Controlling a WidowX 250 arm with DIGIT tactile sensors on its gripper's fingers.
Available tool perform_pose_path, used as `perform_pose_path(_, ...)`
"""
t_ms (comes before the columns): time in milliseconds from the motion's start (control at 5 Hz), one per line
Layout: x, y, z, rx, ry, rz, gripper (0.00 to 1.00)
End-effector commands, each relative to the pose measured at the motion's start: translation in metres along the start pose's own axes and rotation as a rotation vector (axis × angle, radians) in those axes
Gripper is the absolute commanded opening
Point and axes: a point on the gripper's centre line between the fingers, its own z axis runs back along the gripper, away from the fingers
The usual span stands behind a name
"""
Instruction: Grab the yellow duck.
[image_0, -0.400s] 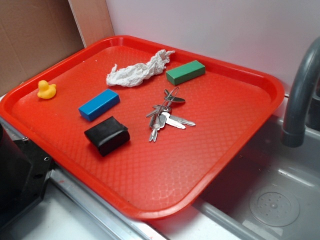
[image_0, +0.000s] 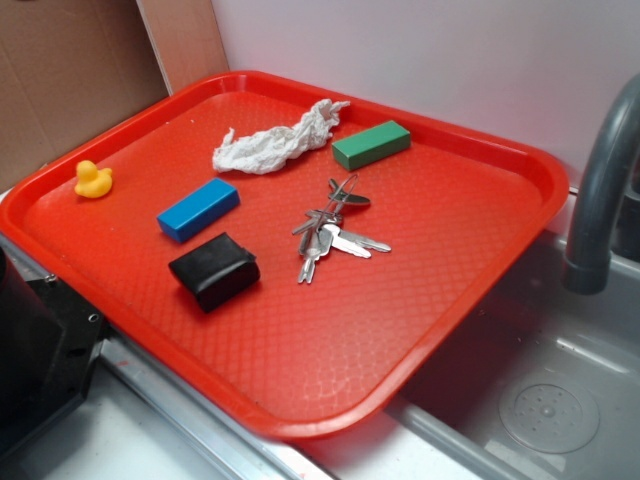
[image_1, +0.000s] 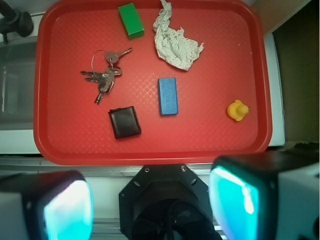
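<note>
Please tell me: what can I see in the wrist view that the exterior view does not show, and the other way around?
Only the wrist view shows the pincer itself: its two fingers stand apart, open, holding nothing, high above the tray's near edge.

Only the exterior view shows the sink drain.

Both show the red tray with the yellow duck, blue block, green block, black wallet, keys and crumpled tissue. The duck sits alone near one tray edge.
</note>
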Motion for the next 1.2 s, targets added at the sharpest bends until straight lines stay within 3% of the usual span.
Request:
perform_pose_path(0, -0.002, 0.105, -0.078, 0.115, 0.037, 0.505, 1.0)
perform_pose_path(200, -0.007, 0.13, -0.105, 0.139, -0.054, 0.756, 1.0)
perform_pose_path(400, -0.006, 0.148, -0.124, 0.198, -0.069, 0.94, 1.0)
perform_pose_path(600, 0.004, 0.177, -0.149, 0.233, -0.12, 0.974, 1.0)
perform_pose_path(1000, 0.026, 0.181, -0.178, 0.199, -0.16, 0.934, 1.0)
